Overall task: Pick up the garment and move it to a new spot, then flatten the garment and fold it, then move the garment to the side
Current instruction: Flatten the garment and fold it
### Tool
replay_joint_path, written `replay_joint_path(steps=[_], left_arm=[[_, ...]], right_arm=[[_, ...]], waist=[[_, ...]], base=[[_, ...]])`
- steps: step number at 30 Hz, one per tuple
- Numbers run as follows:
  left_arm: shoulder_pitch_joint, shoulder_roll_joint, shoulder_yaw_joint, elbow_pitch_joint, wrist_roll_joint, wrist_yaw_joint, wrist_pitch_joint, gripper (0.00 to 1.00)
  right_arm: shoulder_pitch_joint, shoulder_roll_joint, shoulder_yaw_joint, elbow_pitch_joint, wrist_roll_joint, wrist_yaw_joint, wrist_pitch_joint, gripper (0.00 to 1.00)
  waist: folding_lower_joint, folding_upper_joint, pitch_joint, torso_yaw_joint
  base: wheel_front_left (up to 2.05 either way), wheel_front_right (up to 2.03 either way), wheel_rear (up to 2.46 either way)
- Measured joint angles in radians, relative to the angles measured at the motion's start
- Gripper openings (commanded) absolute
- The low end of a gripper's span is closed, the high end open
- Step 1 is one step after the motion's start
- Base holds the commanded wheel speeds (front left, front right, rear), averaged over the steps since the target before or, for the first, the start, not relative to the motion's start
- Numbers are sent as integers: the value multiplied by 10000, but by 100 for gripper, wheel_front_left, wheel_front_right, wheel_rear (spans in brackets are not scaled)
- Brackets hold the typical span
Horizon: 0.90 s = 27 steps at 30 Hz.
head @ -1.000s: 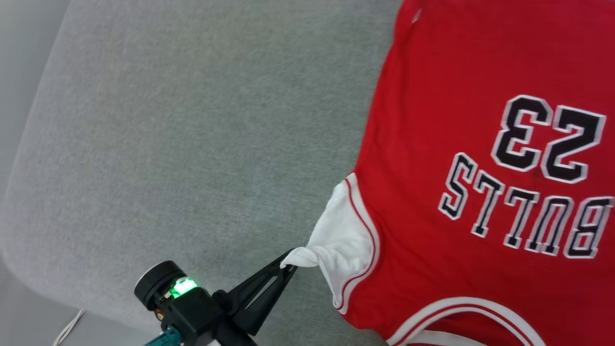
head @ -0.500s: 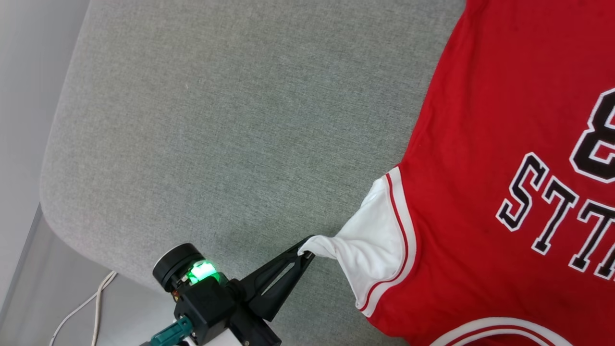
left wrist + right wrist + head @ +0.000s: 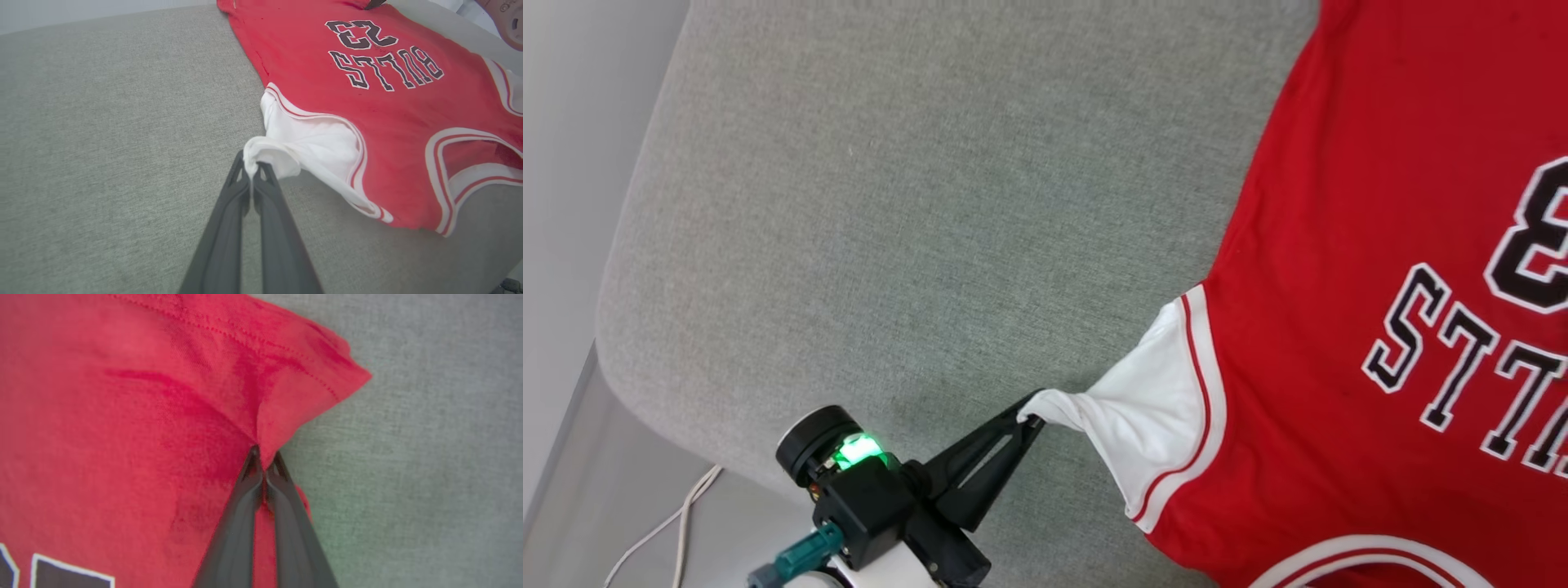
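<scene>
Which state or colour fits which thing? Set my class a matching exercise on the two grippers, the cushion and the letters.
Things:
1 left gripper
2 right gripper
3 cushion
4 letters

States:
a grey
b black, white-edged
c shut on red hem
d shut on white sleeve

Pairs: 1-d, 2-c, 3-a, 4-b

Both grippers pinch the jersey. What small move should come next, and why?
Probably draw both grippers apart to tension the cloth: the left gripper pinches the bunched white sleeve tip, the right gripper a puckered red hem corner, and the jersey lies on the grey cushion.
</scene>
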Motion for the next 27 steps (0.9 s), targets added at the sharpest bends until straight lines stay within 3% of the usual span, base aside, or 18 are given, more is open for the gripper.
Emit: replay_joint_path(steps=[6,13,17,27], left_arm=[[96,190,270,203,-245,222,-6,0],[727,554,642,604,-616,577,-6,0],[1045,986,723,744,-192,895,-10,0],[1744,1072,834,823,-424,1373,-21,0]], right_arm=[[890,138,104,341,416,0,-380,0],[2801,79,963,178,1542,2,-803,0],[3932,249,1244,-313,2042,2,-1294,0],[6900,546,1306,-2015,2953,2,-1833,0]], waist=[[0,0,-713,-452],[0,0,-1842,-1265],[-1,0,-2500,-1839],[-3,0,-3924,-3113]], base=[[0,0,0],[0,0,0],[0,0,0],[0,0,0]])
